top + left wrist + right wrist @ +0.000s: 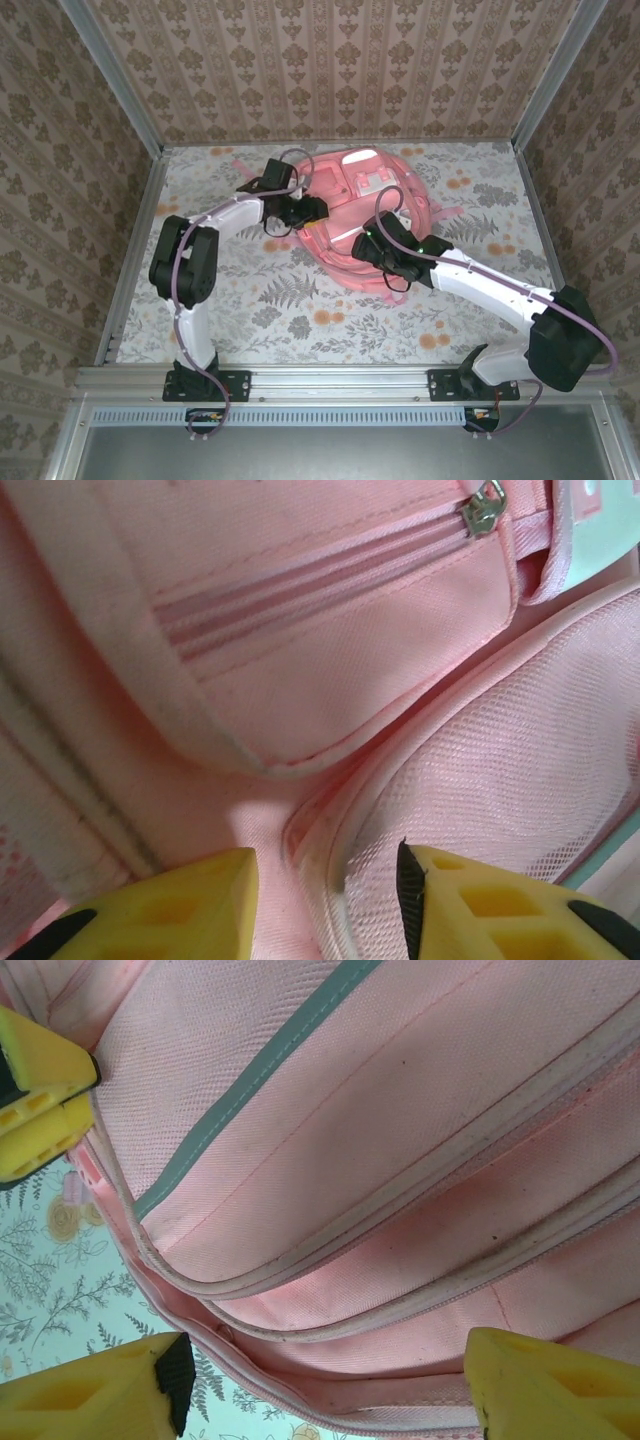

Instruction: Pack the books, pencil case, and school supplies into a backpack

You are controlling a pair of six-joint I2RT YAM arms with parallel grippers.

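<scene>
Left gripper [327, 868] part-open, right gripper [328, 1360] wide at frame bottom; backpack [345, 215] could be dragged if fabric is snagged.

My table [300, 310] has a pale top printed with ferns and orange flowers. The pink backpack [350, 190] lies on it toward the far side.

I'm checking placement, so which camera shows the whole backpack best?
The top external view: nearly the whole backpack shows, lying on the table. The left wrist view gives a close patch with a zipper pull and mesh; the right wrist view, its grey stripe and piping.
</scene>
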